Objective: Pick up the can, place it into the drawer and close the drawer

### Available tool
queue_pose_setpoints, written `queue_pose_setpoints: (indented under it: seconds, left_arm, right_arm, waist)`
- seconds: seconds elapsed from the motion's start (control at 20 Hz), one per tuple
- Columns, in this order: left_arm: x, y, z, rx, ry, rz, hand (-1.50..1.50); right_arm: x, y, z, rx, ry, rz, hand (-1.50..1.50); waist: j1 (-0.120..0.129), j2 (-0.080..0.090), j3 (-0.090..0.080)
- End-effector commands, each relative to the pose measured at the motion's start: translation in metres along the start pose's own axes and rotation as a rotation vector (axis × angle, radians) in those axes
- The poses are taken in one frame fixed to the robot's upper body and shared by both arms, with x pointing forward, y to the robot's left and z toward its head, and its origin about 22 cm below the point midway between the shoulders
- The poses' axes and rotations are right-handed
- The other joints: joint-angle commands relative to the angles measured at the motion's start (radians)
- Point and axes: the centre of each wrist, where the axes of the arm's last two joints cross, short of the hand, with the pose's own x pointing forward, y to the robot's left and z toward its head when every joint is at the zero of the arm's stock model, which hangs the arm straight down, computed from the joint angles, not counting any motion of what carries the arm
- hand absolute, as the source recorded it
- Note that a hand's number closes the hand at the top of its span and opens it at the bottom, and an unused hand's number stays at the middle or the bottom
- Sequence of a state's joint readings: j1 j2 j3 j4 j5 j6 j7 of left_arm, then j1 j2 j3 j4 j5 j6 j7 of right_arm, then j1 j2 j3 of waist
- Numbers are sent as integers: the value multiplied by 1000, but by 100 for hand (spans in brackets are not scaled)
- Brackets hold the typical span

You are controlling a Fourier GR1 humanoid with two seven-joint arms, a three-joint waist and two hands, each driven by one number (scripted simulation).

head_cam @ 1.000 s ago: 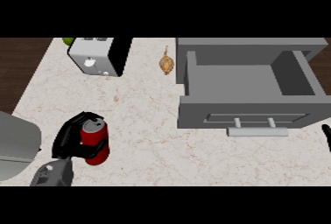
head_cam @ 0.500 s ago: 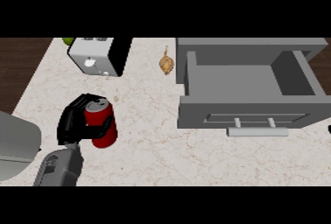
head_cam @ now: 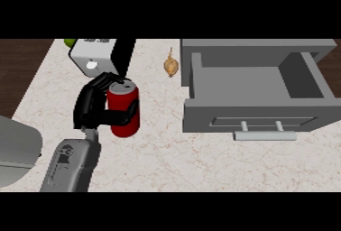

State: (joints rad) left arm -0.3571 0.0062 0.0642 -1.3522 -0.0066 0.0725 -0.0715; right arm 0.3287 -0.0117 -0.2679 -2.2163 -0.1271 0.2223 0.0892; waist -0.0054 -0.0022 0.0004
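A red can (head_cam: 125, 112) with a grey top is held above the speckled counter, left of centre. My left hand (head_cam: 93, 104) is shut on it, fingers curled over its top and thumb across its side. The grey drawer (head_cam: 256, 85) stands pulled open at the right, its inside bare, with a pale bar handle (head_cam: 264, 134) on its front. The can is well to the left of the drawer's front corner. My right hand does not show.
A white and black toaster (head_cam: 100, 56) stands at the back left, just behind the can. A small tan pear-shaped item (head_cam: 171, 66) lies beside the drawer's left wall. A grey rounded object (head_cam: 16, 149) fills the left edge.
My left hand has carried the can up and away from me, toward the toaster, and slightly right. The dark sliver of the right hand at the right edge has left the view.
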Motion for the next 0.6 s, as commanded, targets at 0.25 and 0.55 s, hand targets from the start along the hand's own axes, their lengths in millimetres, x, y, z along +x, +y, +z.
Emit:
queue_pose_setpoints:
  seconds: [0.25,0.55]
  left_arm:
    - [80,-67,-34,-90,-21,-8,150]
    - [124,-113,-59,-113,-54,-38,150]
  right_arm:
    - [-3,2,-14,-5,-8,-9,-150]
    - [12,4,1,-2,-7,1,-150]
  waist:
    - [1,1,0]
    - [-12,1,0]
